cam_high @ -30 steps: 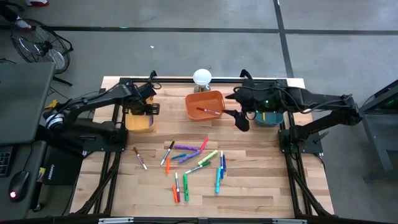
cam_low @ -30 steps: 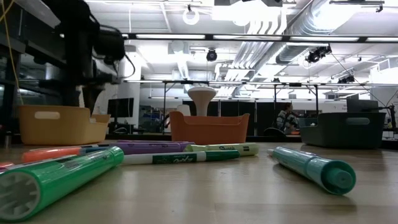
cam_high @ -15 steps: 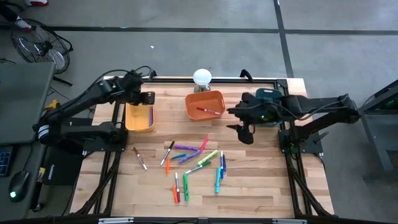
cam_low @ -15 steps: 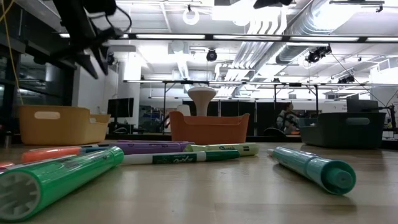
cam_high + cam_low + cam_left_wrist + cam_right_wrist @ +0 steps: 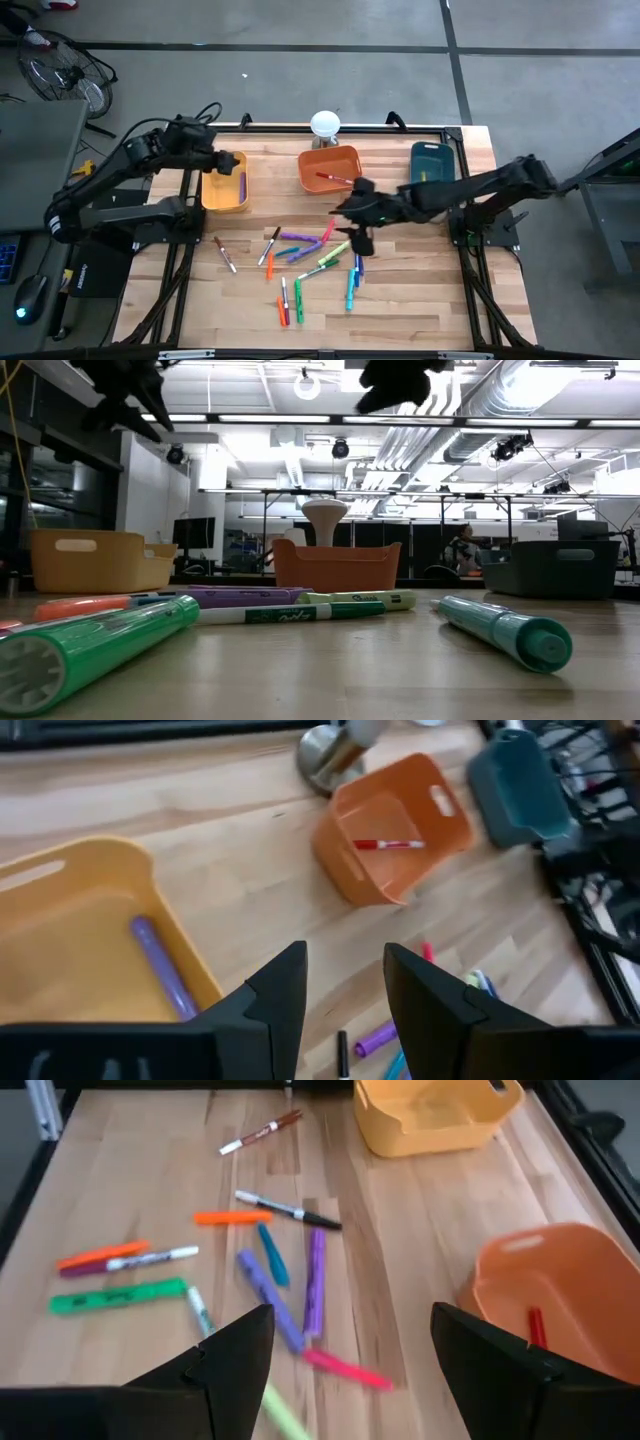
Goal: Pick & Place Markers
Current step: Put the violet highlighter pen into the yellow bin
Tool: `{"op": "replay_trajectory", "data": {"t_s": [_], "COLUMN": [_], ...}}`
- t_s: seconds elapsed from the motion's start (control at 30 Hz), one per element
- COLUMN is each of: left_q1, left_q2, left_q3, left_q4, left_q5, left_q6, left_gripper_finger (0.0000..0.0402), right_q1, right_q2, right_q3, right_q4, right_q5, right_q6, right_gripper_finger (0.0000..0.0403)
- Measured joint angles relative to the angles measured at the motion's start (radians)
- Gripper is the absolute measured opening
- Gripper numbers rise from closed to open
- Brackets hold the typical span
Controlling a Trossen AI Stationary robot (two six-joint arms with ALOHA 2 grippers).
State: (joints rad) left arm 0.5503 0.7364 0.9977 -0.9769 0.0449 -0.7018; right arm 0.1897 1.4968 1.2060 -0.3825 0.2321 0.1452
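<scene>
Some writing can be seen on the markers (image 5: 310, 258), which are scattered as slim sticks of purple, orange, green, teal and pink over the middle of the table (image 5: 420, 300). One purple marker (image 5: 160, 968) is seen lying in the yellow bin (image 5: 225, 182), and one red marker (image 5: 334, 178) in the orange bin (image 5: 329, 168). The left end effector (image 5: 345, 1010) is held above the yellow bin, fingers spread and empty. The right end effector (image 5: 350, 1370) is held over the scattered markers, spread wide and empty.

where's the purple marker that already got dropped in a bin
In the high view it lies inside the yellow bin at the table's left: the purple marker, just below the left gripper.
</scene>
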Motion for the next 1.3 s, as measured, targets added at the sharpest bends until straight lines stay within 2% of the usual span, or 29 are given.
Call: {"op": "replay_trajectory", "data": {"t_s": [0.13, 0.27, 0.37, 0.63, 0.8, 1.0, 1.3], "left_q1": [-0.061, -0.123, -0.167, -0.253, -0.288, -0.311, -0.309], "left_q2": [-0.042, -0.055, -0.054, -0.054, -0.054, -0.054, -0.054], "left_q3": [0.000, 0.000, 0.000, 0.000, 0.000, 0.000, 0.000], "left_q4": [0.018, 0.048, 0.065, 0.063, 0.062, 0.062, 0.061], "left_q5": [-0.009, -0.010, -0.020, -0.063, -0.093, -0.116, -0.118], "left_q6": [0.017, 0.021, 0.033, 0.044, 0.044, 0.044, 0.069], "left_gripper_finger": [0.0133, 0.0133, 0.0133, 0.0133, 0.0133, 0.0133, 0.0133], "right_q1": [-0.013, -0.041, -0.064, -0.080, -0.078, -0.080, -0.080], "right_q2": [0.106, 0.212, 0.299, 0.512, 0.616, 0.678, 0.685], "right_q3": [0.004, 0.051, 0.102, 0.265, 0.320, 0.324, 0.318], "right_q4": [0.107, 0.118, 0.117, 0.011, -0.050, -0.044, -0.001], "right_q5": [-0.001, -0.007, -0.059, -0.096, -0.135, -0.143, -0.151], "right_q6": [-0.018, -0.016, -0.025, -0.054, -0.055, -0.002, 0.030], "right_gripper_finger": [0.0259, 0.0259, 0.0259, 0.0259, 0.0259, 0.0259, 0.0259]}}
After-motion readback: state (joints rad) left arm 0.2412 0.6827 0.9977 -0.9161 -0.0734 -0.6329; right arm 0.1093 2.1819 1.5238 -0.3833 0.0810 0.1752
